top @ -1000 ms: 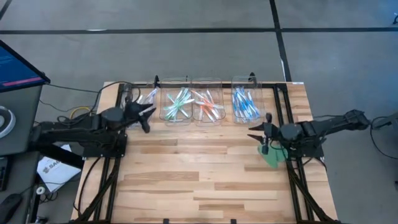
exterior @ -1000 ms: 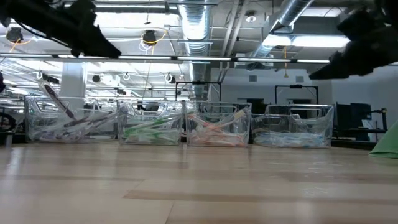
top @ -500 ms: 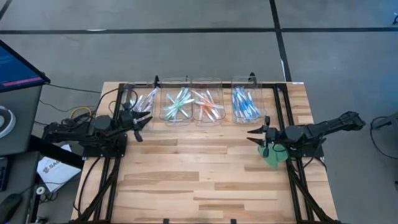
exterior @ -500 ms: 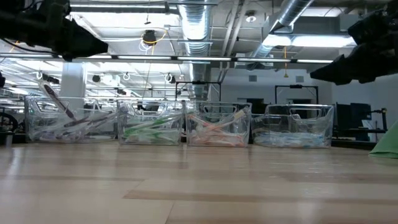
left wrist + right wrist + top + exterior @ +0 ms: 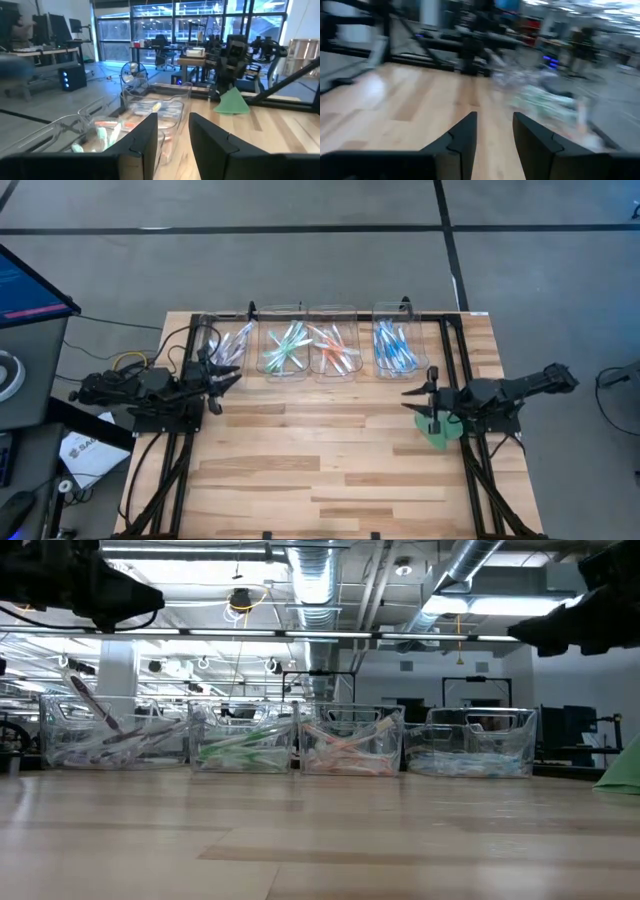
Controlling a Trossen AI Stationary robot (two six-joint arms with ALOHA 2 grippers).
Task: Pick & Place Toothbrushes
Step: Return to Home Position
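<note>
Left gripper [image 5: 228,376] hangs at the table's [image 5: 330,470] left edge, near the leftmost bin [image 5: 222,338], fingers parted with nothing between them. Right gripper [image 5: 410,398] is near the right edge, by the green leaf-shaped piece [image 5: 437,436], also parted and empty.

Toothbrushes [image 5: 333,348] lie in four clear bins in a row along the far side: pale violet in the leftmost, then green [image 5: 285,345], orange and blue [image 5: 395,348].

High view gives the colour sort and both arms' placing. Left wrist view gives the gap: its fingers [image 5: 145,142] stand a modest way apart, with bins beyond them and the right arm [image 5: 235,52] by the green piece across the table. Right wrist view shows its fingers [image 5: 462,140] apart; the bins cannot be told apart there.

Low view shows the bins standing side by side on the board and one brush [image 5: 95,705] poking above the leftmost rim. Both arms are dark shapes in the upper corners, their grip unreadable there.
</note>
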